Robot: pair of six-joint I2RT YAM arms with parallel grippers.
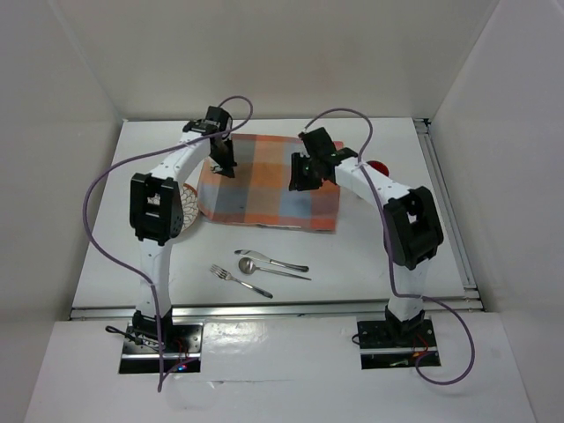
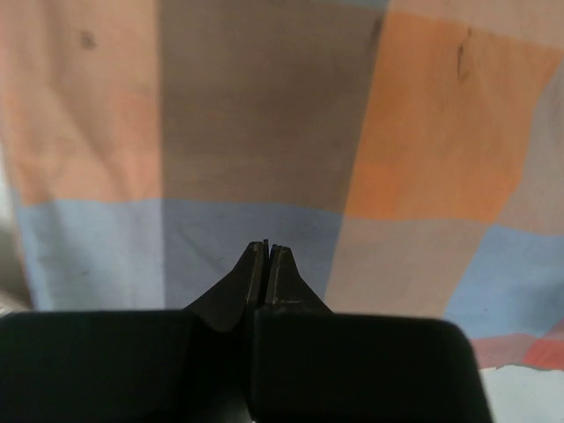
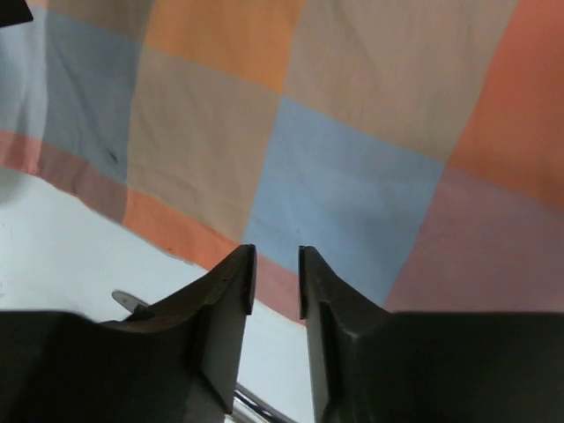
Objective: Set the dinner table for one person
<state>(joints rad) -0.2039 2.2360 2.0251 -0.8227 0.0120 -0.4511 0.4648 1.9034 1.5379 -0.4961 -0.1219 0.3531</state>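
Note:
The dinner table (image 1: 370, 256) is a white top with a metal rail along its near edge. A checkered orange, blue and grey placemat (image 1: 269, 181) lies flat at its middle back. My left gripper (image 1: 225, 167) hangs over the mat's left part. In the left wrist view that gripper (image 2: 268, 247) is shut with nothing in it, and the placemat (image 2: 264, 132) fills the picture. My right gripper (image 1: 304, 176) is over the mat's right half. In the right wrist view its jaws (image 3: 277, 251) stand a little apart and empty above the placemat's (image 3: 352, 159) near edge.
A fork (image 1: 240, 281), a spoon (image 1: 264, 267) and a knife (image 1: 273, 261) lie in front of the mat. A patterned plate (image 1: 187, 211) shows partly under the left arm. A small red thing (image 1: 379, 166) sits behind the right arm. White walls close in three sides.

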